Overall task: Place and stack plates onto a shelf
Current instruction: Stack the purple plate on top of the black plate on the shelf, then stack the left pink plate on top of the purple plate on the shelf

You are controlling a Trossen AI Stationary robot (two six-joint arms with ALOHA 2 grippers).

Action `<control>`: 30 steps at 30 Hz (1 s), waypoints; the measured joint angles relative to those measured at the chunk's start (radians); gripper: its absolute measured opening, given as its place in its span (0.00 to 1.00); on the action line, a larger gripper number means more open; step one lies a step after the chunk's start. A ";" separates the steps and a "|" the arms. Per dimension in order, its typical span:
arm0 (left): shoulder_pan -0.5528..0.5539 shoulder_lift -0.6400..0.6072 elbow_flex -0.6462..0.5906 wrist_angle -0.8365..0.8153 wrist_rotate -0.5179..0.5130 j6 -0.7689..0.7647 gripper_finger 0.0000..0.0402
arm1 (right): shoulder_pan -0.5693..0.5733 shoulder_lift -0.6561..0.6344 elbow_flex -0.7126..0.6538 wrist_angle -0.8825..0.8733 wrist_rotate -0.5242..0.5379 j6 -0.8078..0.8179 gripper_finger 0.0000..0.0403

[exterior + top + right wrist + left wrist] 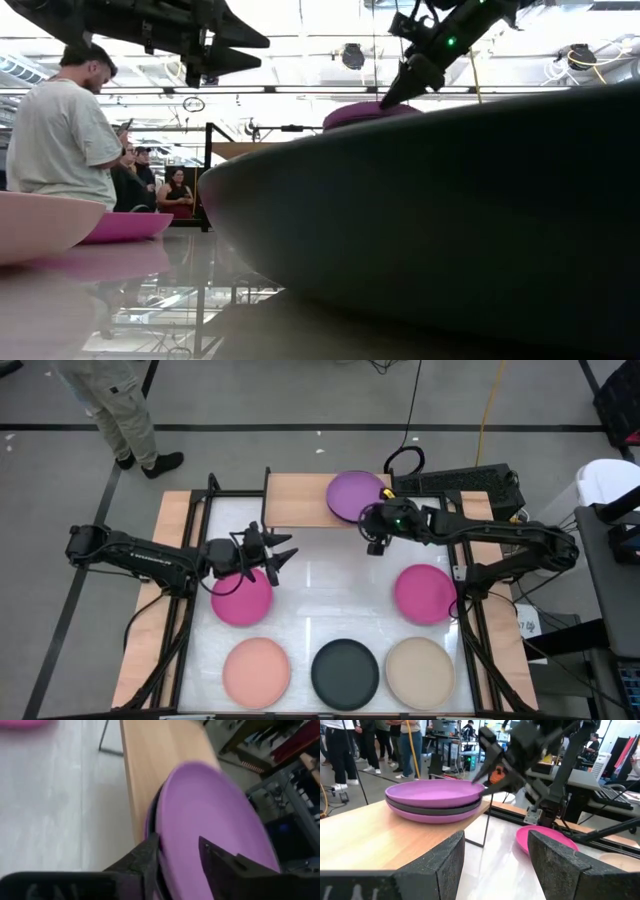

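Observation:
The light-wood shelf [300, 500] stands at the table's far edge. On its right end lies a stack of three plates: purple on top [357, 493] [432, 792], dark grey [437, 809] in the middle, and purple below. My right gripper [370, 520] [179, 851] is open at the stack's near rim, with one finger on each side of the top plate's rim [165, 835]. My left gripper [283, 556] [496, 851] hovers open above the far right rim of a magenta plate [242, 598] that lies flat on the table.
A second magenta plate [425, 593] lies on the table's right side. Salmon [256, 672], dark grey [345, 673] and beige [420, 672] plates sit in a row along the near edge. The shelf's left half [290, 498] is bare. A person [120, 410] stands beyond the table.

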 joint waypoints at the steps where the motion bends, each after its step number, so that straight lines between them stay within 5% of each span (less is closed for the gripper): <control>1: -0.004 0.000 0.000 -0.004 0.000 0.000 0.55 | 0.007 -0.008 0.000 0.017 0.000 -0.001 0.33; 13: -0.059 0.000 0.000 -0.046 0.000 -0.042 0.55 | 0.095 -0.195 0.000 0.109 -0.011 0.045 0.36; 20: -0.067 0.000 0.000 -0.202 0.000 -0.179 0.55 | 0.162 -0.286 -0.020 0.070 -0.131 0.159 0.35; 30: -0.067 0.000 0.089 -0.574 -0.028 -0.371 0.49 | 0.223 -0.407 -0.212 0.129 -0.127 0.237 0.35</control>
